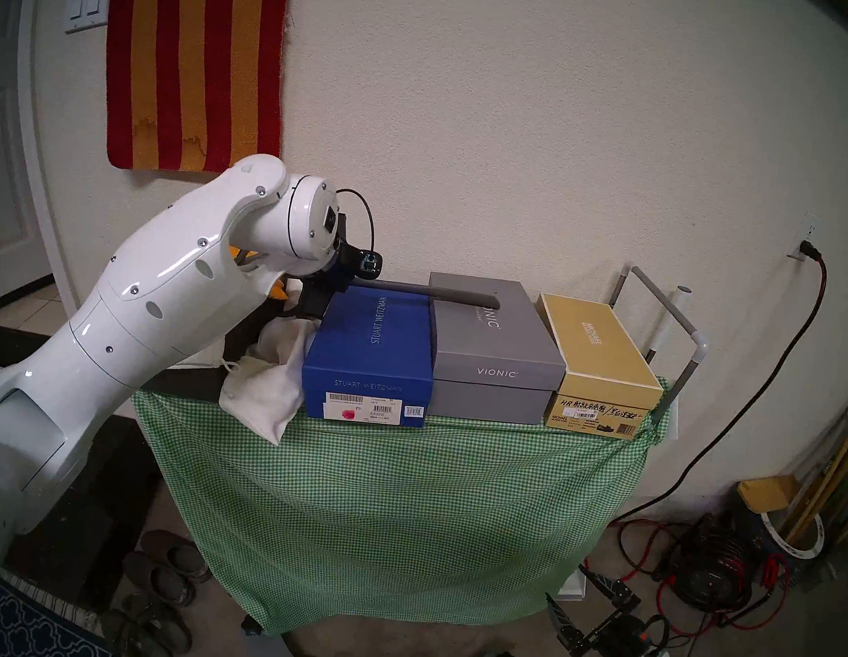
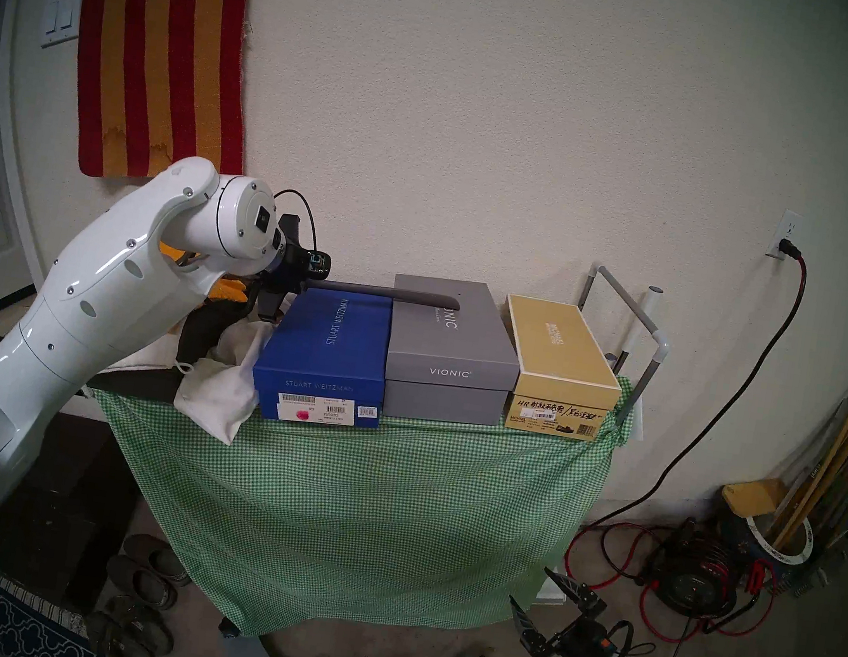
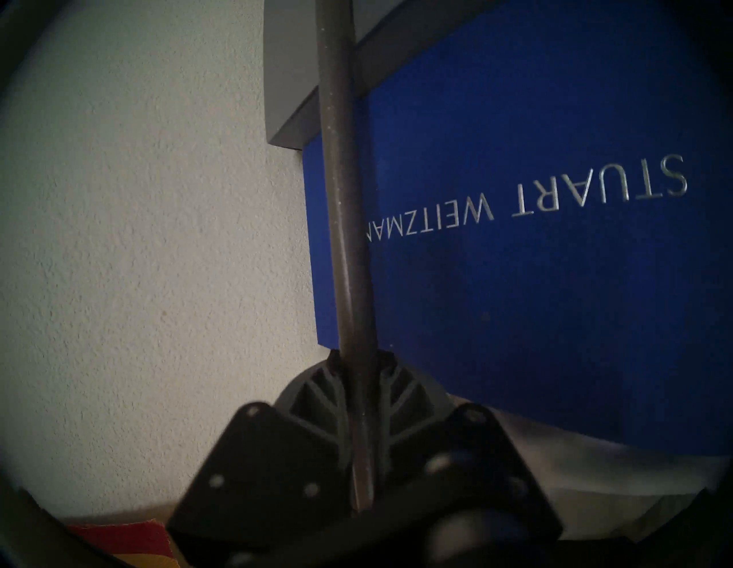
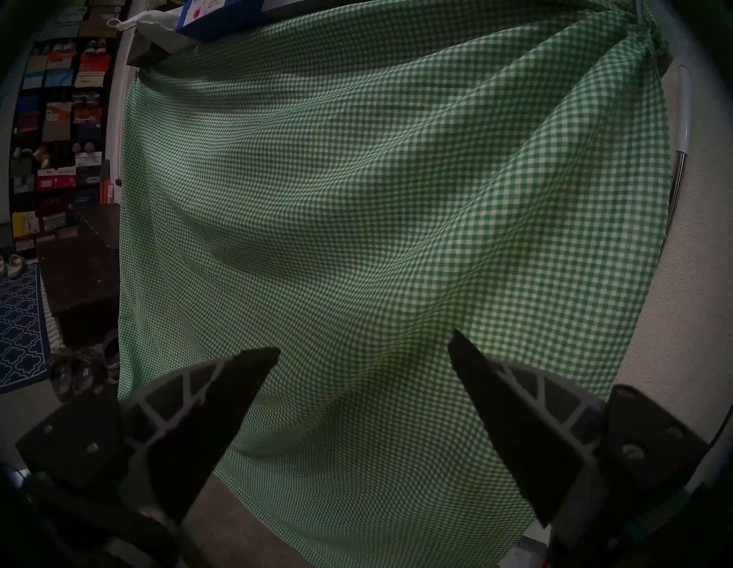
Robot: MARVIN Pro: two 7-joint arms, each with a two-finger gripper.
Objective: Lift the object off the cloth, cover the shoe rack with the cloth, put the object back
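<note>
The green-and-white check cloth (image 1: 386, 504) (image 2: 349, 499) hangs down the front of the shoe rack (image 1: 655, 292) (image 2: 627, 294) and fills the right wrist view (image 4: 357, 198). My left gripper (image 1: 327, 287) (image 3: 357, 357) is shut on one end of the grey shoehorn (image 1: 416, 290) (image 2: 378, 291) (image 3: 343, 198). It holds the bar level across the blue box, its far end over the grey box; I cannot tell whether it touches them. My right gripper (image 1: 567, 584) (image 4: 365, 341) is open and empty, low by the cloth's lower right corner.
On the rack top stand a blue box (image 1: 370, 345), a grey box (image 1: 494, 351) and a tan box (image 1: 597, 355), with a white bag (image 1: 261, 389) at the left. Shoes (image 1: 165, 571) lie on the floor at the left. A cable reel (image 1: 713, 572) sits at the right.
</note>
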